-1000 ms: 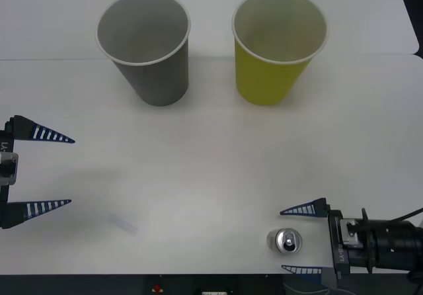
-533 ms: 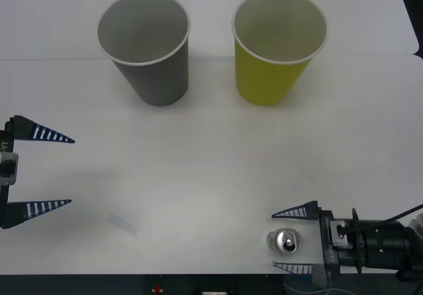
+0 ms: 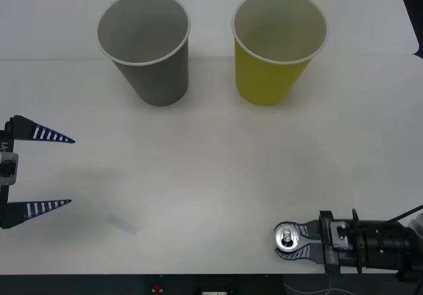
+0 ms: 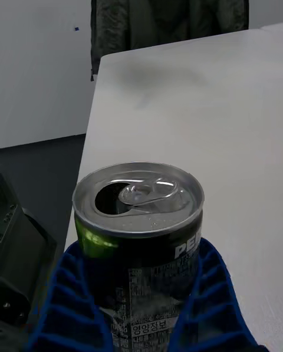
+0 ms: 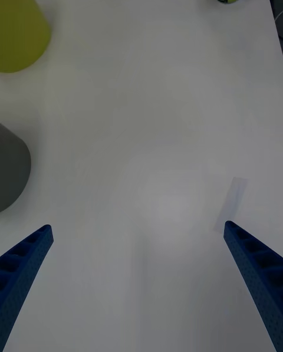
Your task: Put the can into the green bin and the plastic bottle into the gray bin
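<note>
The can [image 3: 288, 237] stands upright, long axis vertical, silver pull-tab top up, clenched between the right gripper's [image 3: 295, 240] ribbed blue fingers [image 4: 212, 305]. The left gripper [image 3: 49, 171] rests spread, released, at the table's [image 3: 211, 163] left edge.

Office-like room: white table [image 3: 211, 176], hung coats [image 4: 171, 10].

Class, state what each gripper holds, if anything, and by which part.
The right gripper clamps the can by the sides of its body, below the silver top. The left gripper is open at the table's left edge, holding nothing.
</note>
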Motion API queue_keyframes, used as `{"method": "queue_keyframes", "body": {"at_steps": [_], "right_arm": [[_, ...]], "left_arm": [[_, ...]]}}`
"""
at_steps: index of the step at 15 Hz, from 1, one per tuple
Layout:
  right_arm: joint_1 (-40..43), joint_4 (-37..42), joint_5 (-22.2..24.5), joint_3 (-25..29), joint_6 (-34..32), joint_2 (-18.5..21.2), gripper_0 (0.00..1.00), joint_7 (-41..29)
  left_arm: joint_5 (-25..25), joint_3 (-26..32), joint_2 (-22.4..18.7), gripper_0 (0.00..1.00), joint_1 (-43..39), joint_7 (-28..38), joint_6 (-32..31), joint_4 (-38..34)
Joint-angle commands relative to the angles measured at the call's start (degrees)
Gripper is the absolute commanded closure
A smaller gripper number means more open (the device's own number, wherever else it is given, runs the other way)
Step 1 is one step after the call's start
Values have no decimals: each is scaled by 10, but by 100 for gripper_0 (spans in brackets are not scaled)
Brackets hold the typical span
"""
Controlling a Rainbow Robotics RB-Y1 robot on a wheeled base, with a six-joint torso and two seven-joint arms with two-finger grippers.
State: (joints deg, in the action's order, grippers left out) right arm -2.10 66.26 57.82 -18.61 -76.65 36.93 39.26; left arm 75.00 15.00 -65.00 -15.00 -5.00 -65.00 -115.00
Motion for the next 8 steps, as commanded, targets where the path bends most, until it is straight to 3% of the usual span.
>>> {"method": "queue_keyframes", "body": {"at_steps": [1, 4, 8], "right_arm": [[-1, 0, -10, 0, -3, 3, 100, -2], [-1, 27, -27, -6, -1, 26, 100, -15], [1, 101, -124, -76, 73, 93, 100, -79]], "left_arm": [[0, 0, 0, 0, 0, 0, 0, 0], [0, 0, 0, 0, 0, 0, 0, 0], [0, 0, 0, 0, 0, 0, 0, 0]]}}
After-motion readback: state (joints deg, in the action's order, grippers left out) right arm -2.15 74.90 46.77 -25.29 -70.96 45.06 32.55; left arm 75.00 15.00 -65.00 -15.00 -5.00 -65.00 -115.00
